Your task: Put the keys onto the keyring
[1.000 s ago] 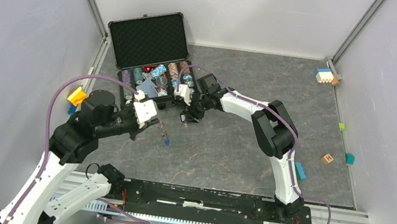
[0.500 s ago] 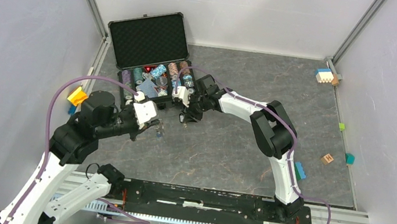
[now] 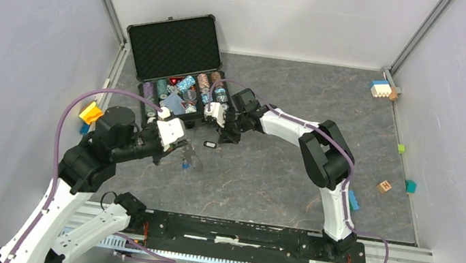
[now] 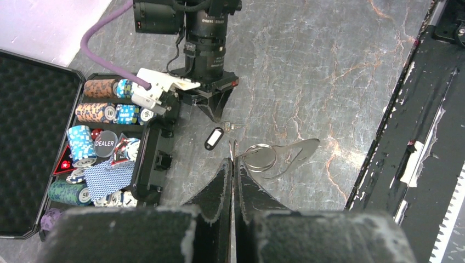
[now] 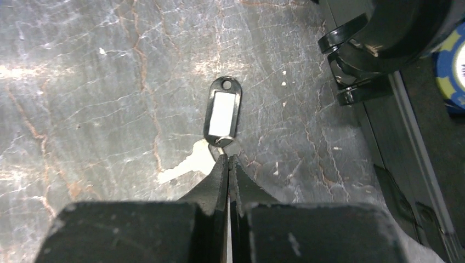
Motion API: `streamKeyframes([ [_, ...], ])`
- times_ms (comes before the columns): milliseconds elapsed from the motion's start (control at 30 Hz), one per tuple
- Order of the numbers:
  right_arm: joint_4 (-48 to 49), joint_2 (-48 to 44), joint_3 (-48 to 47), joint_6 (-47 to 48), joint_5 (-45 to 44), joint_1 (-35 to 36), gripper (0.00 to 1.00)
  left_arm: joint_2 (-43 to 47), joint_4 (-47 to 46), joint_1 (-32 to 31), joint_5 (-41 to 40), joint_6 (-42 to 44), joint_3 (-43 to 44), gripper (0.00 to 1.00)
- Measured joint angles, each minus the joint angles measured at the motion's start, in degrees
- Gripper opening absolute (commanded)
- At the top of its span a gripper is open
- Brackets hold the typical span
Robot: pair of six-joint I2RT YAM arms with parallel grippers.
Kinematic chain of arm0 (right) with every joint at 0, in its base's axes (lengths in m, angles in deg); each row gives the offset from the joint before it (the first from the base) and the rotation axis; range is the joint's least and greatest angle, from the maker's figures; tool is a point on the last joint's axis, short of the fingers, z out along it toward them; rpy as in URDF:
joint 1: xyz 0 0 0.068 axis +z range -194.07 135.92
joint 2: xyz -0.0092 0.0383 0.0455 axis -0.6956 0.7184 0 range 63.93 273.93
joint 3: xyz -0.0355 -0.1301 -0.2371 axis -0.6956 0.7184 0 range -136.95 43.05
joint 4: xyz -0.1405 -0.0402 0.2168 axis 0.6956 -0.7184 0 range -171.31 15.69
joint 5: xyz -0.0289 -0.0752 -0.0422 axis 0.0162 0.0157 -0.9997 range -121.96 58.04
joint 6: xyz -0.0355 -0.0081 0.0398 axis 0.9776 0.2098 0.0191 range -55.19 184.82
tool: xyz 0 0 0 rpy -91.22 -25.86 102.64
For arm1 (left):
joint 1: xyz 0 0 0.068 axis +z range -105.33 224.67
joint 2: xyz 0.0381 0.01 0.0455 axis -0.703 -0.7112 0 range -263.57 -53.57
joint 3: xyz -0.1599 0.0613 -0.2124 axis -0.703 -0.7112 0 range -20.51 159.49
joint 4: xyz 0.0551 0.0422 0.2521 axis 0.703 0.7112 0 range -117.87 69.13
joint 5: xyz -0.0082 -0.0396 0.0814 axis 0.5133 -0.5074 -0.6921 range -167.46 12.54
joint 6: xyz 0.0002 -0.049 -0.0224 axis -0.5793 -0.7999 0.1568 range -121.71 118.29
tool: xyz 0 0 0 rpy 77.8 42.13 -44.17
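Key (image 5: 183,169) with a black-and-white tag (image 5: 223,116) lies flat on the grey marbled table (image 3: 278,179), a little left of centre in the top view and just in front of the open poker case (image 3: 174,44). In the right wrist view the tag sits mid-frame, its holed end toward the top, and the bare metal blade slants off to the lower left. The right gripper (image 5: 227,159) has its jaws pressed together, with the tips right at the joint where the tag meets the key. Whether they pinch that small link or only touch it cannot be told. In the left wrist view the same gripper (image 4: 215,112) points down from the upper middle of the frame, with the tag (image 4: 213,138) just below it. The keyring (image 4: 257,159) shows near the centre of that view, to the right of the tag and apart from it, with its shadow falling on the table further right. The left gripper (image 4: 232,164) is also closed tight. A thin metal sliver stands up past its tips, touching the ring's left edge, so it appears to hold the keyring by its rim. At the left of this view, stacks of poker chips (image 4: 82,145) and a round dealer button (image 4: 105,143) fill the case.
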Motion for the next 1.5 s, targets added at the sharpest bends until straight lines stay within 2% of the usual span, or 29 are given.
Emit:
streamKeyframes([
  [233,-0.4,-7.3,4.5,0.6,-0.3,0.0,0.01,-0.3,0.0,0.0,-0.2,0.0,-0.2,0.02],
  [267,-0.5,-8.5,5.3,0.7,-0.4,0.0,0.06,-0.5,-0.1,0.0,-0.2,0.0,-0.2,0.02],
  [400,-0.1,-10.2,6.3,1.4,-0.4,0.0,0.35,-1.3,-0.9,0.0,-0.5,0.0,-0.4,0.02],
  [633,-1.3,-5.7,2.4,2.8,-0.4,0.2,0.59,-2.1,-1.3,0.0,-0.5,0.0,-0.5,0.02],
  [733,-2.1,-3.1,0.8,3.8,-0.4,0.6,0.62,-2.0,-1.3,0.0,-0.5,0.0,-0.6,0.02],
  [833,-3.3,-1.0,-0.7,4.8,-0.4,1.2,0.61,-1.9,-1.4,0.0,-0.5,0.0,-0.7,0.02],
  [1000,-4.8,1.2,-3.2,6.1,-0.3,1.8,0.54,-1.9,-1.6,0.0,-0.5,0.0,-0.9,0.02],
  [1500,-5.3,1.5,-3.0,8.5,-0.6,2.2,0.19,-0.9,-1.7,0.0,-0.4,0.0,-1.9,0.02],
])
